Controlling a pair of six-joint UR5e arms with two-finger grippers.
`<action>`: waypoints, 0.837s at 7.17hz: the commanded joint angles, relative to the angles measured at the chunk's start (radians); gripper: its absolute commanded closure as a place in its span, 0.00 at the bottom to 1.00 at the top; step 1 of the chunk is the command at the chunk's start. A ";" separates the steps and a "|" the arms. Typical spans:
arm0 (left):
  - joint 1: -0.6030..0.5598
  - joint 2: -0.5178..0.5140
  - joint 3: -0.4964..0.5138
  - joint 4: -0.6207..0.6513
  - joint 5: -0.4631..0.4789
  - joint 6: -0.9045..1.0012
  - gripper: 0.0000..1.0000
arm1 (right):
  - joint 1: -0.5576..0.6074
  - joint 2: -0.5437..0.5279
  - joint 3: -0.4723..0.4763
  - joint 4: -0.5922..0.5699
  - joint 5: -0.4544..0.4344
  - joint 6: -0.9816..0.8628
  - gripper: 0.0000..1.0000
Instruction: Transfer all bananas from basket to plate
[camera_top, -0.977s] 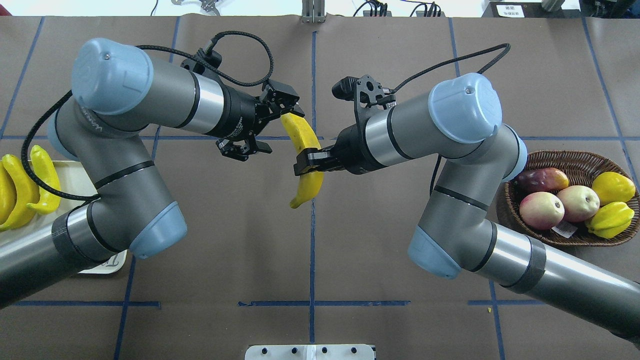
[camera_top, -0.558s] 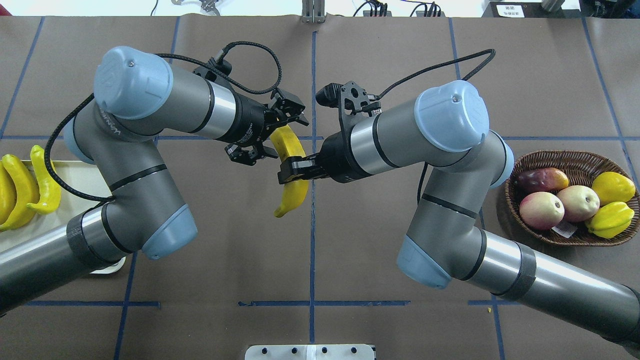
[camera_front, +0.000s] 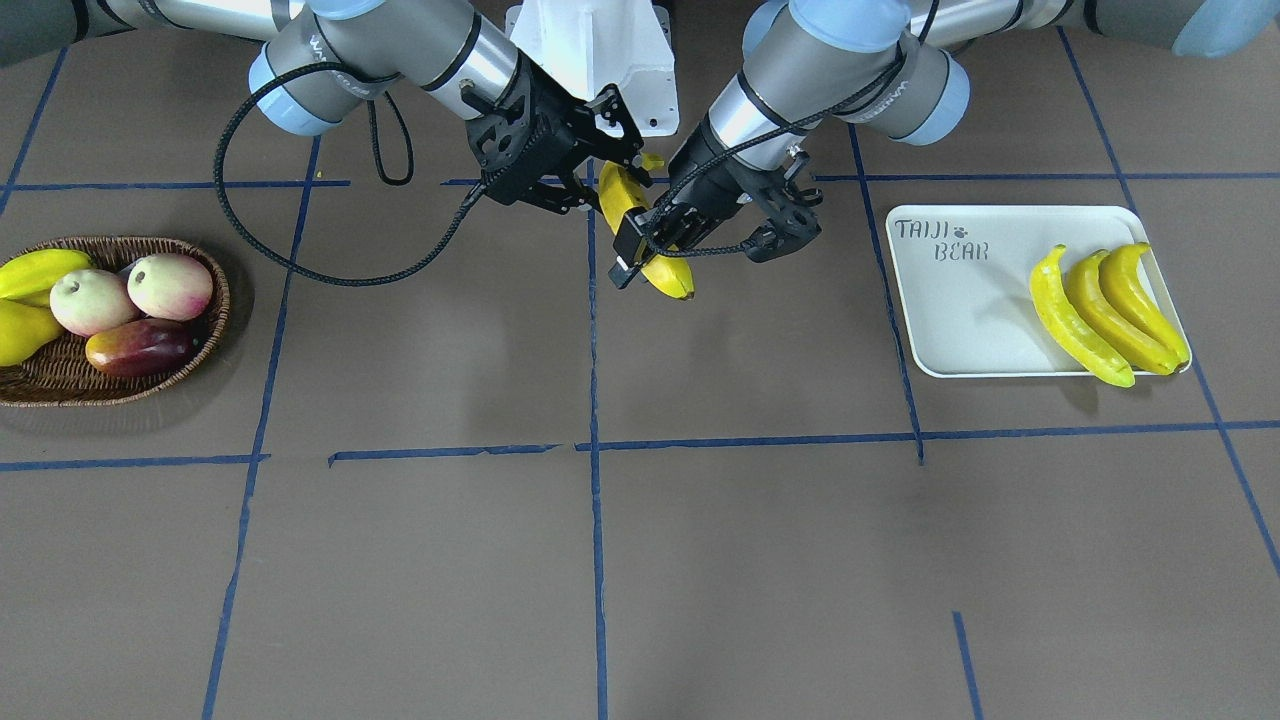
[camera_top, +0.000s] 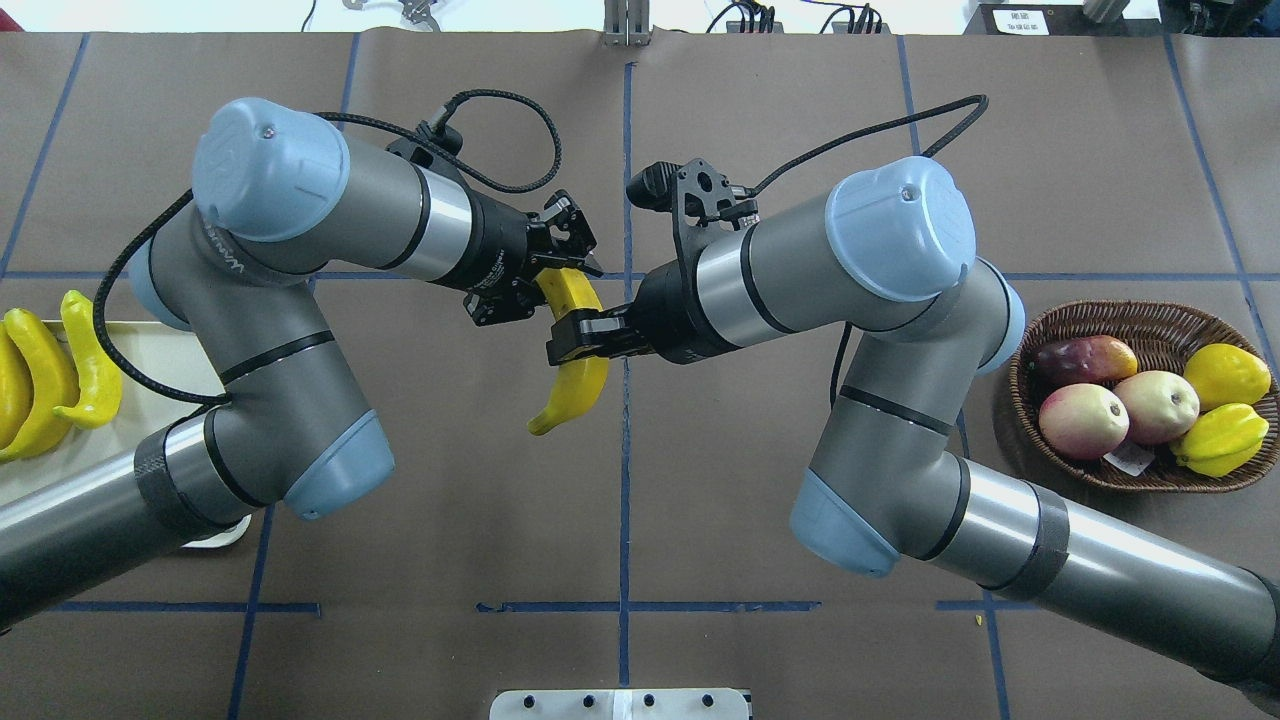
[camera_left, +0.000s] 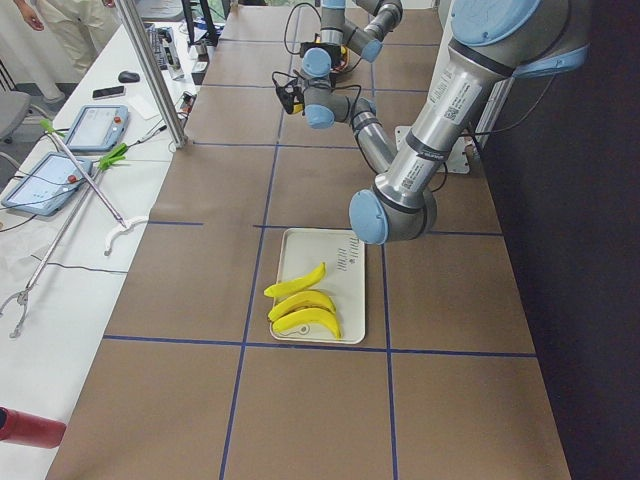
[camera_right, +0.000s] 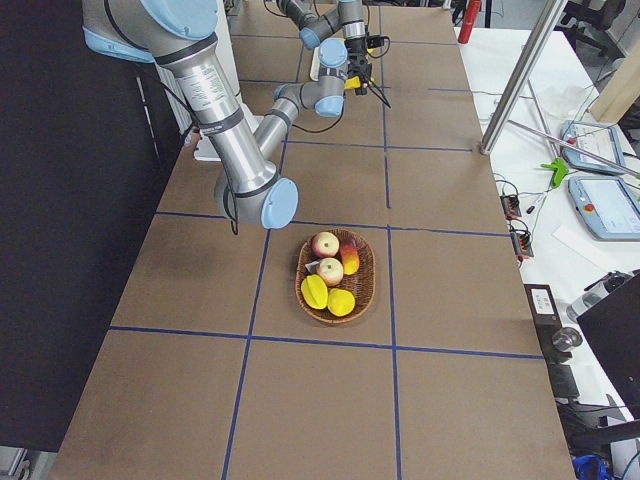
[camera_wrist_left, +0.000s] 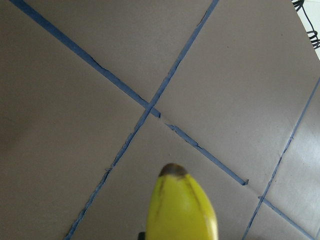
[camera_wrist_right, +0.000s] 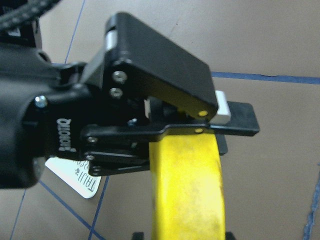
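Overhead exterior: the banana (camera_top: 579, 384) runs near-to-far, its near tip curving left.

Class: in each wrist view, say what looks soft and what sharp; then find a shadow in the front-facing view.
Left wrist view: the banana is soft, the tape lines crisp. Right wrist view: the banana is blurred, the left hand sharper. Front-facing view: a soft shadow edges the basket.

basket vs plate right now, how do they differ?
The basket is brown oval wicker; the plate is a flat off-white rounded rectangle. The basket holds mixed fruit, no banana showing; the plate holds three bananas. The basket sits on the robot's right, the plate on its left. Both rest on the table.
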 joint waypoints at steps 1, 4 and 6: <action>-0.005 0.004 -0.002 0.004 0.000 -0.001 1.00 | 0.015 -0.003 0.000 0.001 0.004 0.005 0.01; -0.036 0.112 -0.020 -0.001 0.003 0.016 1.00 | 0.100 -0.064 0.010 -0.016 0.126 0.005 0.01; -0.122 0.232 -0.046 0.007 -0.012 0.111 1.00 | 0.241 -0.193 0.011 -0.017 0.226 -0.014 0.01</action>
